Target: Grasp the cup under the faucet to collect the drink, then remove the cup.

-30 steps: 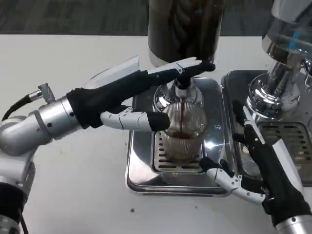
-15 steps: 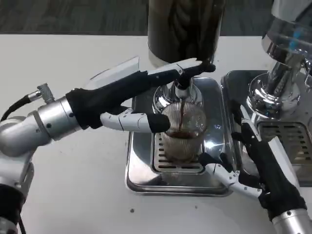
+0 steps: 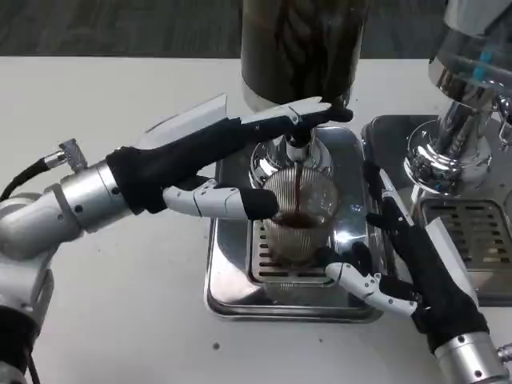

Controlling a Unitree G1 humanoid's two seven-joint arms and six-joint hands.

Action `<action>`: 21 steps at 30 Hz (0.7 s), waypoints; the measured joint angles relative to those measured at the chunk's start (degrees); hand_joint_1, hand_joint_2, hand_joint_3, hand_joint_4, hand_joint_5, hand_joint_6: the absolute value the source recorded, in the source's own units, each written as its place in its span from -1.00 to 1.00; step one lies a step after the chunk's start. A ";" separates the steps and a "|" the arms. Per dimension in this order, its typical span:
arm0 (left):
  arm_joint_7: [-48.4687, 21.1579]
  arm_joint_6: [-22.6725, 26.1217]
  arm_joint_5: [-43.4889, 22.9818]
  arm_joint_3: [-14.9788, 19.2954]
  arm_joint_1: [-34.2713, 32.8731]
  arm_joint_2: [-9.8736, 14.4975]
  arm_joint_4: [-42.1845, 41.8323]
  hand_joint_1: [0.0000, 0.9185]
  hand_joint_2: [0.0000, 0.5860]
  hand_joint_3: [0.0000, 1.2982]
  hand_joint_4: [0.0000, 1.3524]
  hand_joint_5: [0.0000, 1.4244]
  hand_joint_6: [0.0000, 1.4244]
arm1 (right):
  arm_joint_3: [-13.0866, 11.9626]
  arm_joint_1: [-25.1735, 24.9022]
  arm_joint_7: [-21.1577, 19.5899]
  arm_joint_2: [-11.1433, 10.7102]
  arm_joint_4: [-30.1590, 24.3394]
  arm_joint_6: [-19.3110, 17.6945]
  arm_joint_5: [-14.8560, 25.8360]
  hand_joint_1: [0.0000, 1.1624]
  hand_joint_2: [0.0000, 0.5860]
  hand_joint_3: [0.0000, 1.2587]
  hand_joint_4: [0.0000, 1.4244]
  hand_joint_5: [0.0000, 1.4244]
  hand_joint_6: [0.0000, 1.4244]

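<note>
Two spread robot hands flank cup [image 3: 300, 216] — left robot hand [image 3: 232, 164] at tap above, right robot hand [image 3: 400, 264] beside.

A white counter [image 3: 120, 88] carried the setup, with a strip of dark grey carpeted floor [image 3: 120, 28] beyond its far edge. To the right stood a second drink machine [image 3: 468, 96], its polished chrome base reflecting the surroundings and a clear upper body with a touch of blue rising out of the top right corner. It sat on its own shiny metal tray [image 3: 384, 132], just beside the middle tray. That right tray held a slotted drip grate [image 3: 480, 232] on its near side. A small dark speck [image 3: 217, 346] lay on the near counter, toward the left of the middle tray's near edge.
</note>
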 measured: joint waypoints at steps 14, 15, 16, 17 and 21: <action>0.00 0.08 -0.01 -0.11 0.35 0.94 -0.99 -1.00 -0.68 -0.80 -0.93 -0.87 -0.92 | 0.82 -3.10 0.82 0.11 2.98 -0.03 1.37 0.11 -0.23 -0.99 -1.00 -0.98 -0.82; 0.00 0.09 -0.01 -0.11 0.38 0.97 -1.02 -1.00 -0.68 -0.80 -0.93 -0.88 -0.92 | 0.86 -3.36 0.84 0.11 3.21 -0.03 1.44 0.11 -0.23 -0.99 -1.00 -0.98 -0.82; 0.00 0.09 -0.02 -0.11 0.41 1.01 -1.07 -1.00 -0.69 -0.80 -0.93 -0.88 -0.92 | 0.89 -3.63 0.85 0.11 3.48 -0.03 1.50 0.11 -0.23 -0.99 -1.00 -0.98 -0.82; 0.00 0.09 -0.02 -0.11 0.45 1.04 -1.14 -1.00 -0.69 -0.80 -0.93 -0.88 -0.92 | 0.92 -3.94 0.91 0.11 3.87 -0.03 1.60 0.11 -0.23 -0.99 -1.00 -0.98 -0.82; 0.01 0.16 -0.03 -0.10 0.67 1.15 -1.59 -1.00 -0.70 -0.80 -0.93 -0.88 -0.92 | 1.01 -4.45 1.17 0.13 4.30 -0.03 1.95 0.10 -0.23 -0.98 -1.00 -0.98 -0.82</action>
